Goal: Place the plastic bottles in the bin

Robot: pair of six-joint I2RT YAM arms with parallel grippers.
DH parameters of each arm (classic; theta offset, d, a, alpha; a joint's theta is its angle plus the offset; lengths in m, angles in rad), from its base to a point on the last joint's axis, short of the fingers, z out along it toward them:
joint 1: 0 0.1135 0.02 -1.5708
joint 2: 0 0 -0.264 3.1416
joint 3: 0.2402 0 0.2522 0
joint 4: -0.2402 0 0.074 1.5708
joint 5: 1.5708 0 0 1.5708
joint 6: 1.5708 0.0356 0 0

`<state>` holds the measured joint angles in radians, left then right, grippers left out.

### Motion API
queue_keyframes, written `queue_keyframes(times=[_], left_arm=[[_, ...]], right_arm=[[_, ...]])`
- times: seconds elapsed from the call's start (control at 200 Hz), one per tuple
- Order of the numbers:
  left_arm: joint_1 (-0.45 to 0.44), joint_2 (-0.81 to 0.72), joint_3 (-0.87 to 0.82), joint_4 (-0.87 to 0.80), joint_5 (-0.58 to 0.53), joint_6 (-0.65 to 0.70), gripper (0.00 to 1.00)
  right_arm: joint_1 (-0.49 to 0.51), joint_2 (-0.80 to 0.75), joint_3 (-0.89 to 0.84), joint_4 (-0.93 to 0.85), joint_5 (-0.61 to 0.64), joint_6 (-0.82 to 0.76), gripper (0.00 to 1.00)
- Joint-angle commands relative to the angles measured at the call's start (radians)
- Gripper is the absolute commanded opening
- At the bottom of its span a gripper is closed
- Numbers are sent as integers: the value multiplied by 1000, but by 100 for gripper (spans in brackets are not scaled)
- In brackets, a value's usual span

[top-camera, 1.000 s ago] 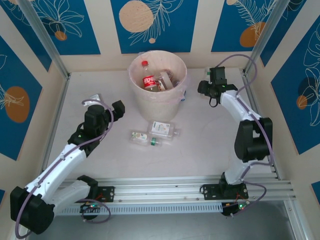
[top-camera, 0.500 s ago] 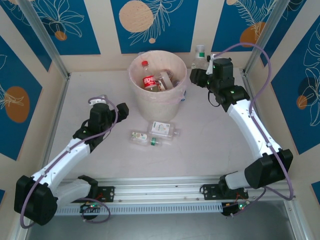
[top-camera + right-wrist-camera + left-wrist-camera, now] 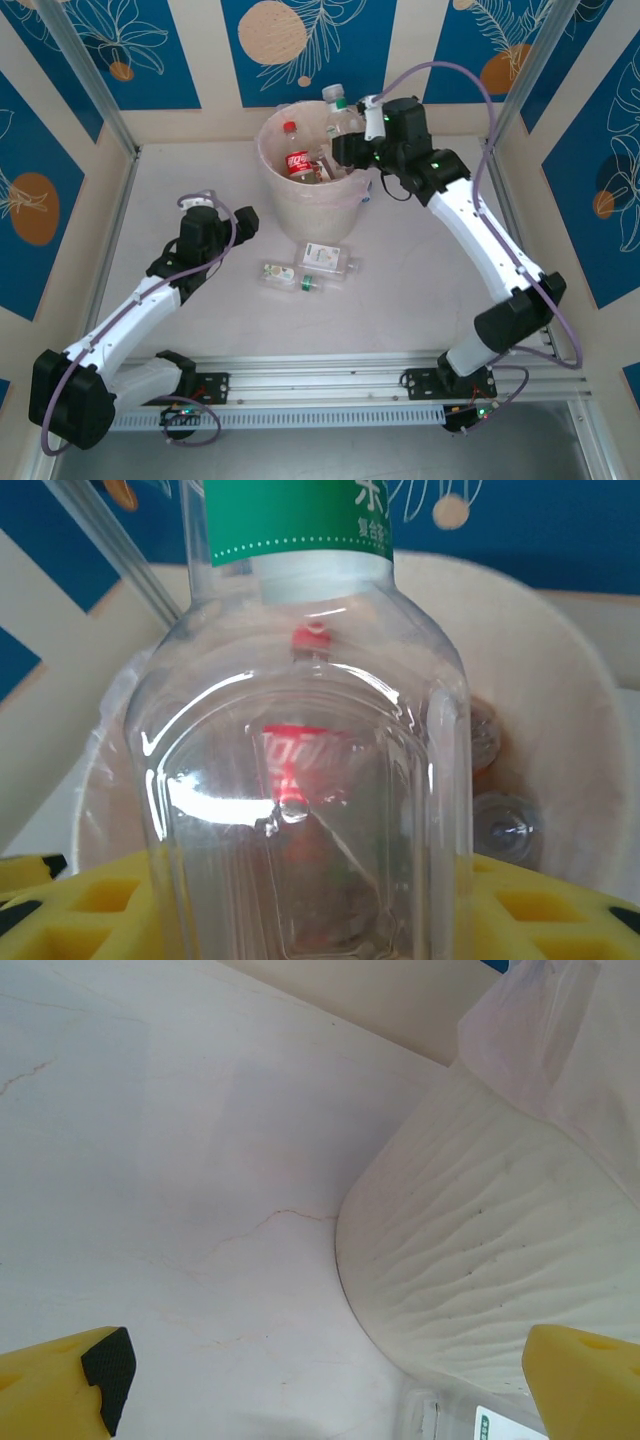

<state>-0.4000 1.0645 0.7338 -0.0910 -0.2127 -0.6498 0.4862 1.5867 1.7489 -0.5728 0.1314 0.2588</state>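
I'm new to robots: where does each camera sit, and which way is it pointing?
Top external: fixed above and behind the arms, looking down on the white table; both arms show.
Left wrist: on the left arm, facing the ribbed wall of the large pale cream round bin; yellow tips of the open left pincer show.
Right wrist: on the right arm, looking into the bin past the clear green-labelled plastic bottle held by the right pincer.
All share the bin.

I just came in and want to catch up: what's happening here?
The right gripper, shut on a clear green-labelled bottle, holds it over the rim of the bin. A red-labelled bottle and others already lie inside. The left gripper hangs open and empty beside the bin. Nearer the arms, loose bottles lie on the table.
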Motion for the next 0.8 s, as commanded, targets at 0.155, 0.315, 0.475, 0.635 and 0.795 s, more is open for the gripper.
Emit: queue_keyframes(times=[0.155, 0.315, 0.475, 0.635, 0.795], left_arm=[[19, -15, 24, -3, 1, -5, 100], [24, -26, 17, -5, -5, -6, 100], [29, -26, 16, -4, -4, -6, 100], [30, -28, 13, -9, -1, -8, 100], [35, -35, 9, -10, -4, -6, 100]], right_arm=[[19, 165, 195, -210, 148, -48, 46], [30, 217, 224, -224, 192, -22, 49], [53, 282, 304, -249, 88, -24, 55], [75, 323, 391, -277, 174, -4, 77], [70, 233, 301, -160, 147, 1, 91]])
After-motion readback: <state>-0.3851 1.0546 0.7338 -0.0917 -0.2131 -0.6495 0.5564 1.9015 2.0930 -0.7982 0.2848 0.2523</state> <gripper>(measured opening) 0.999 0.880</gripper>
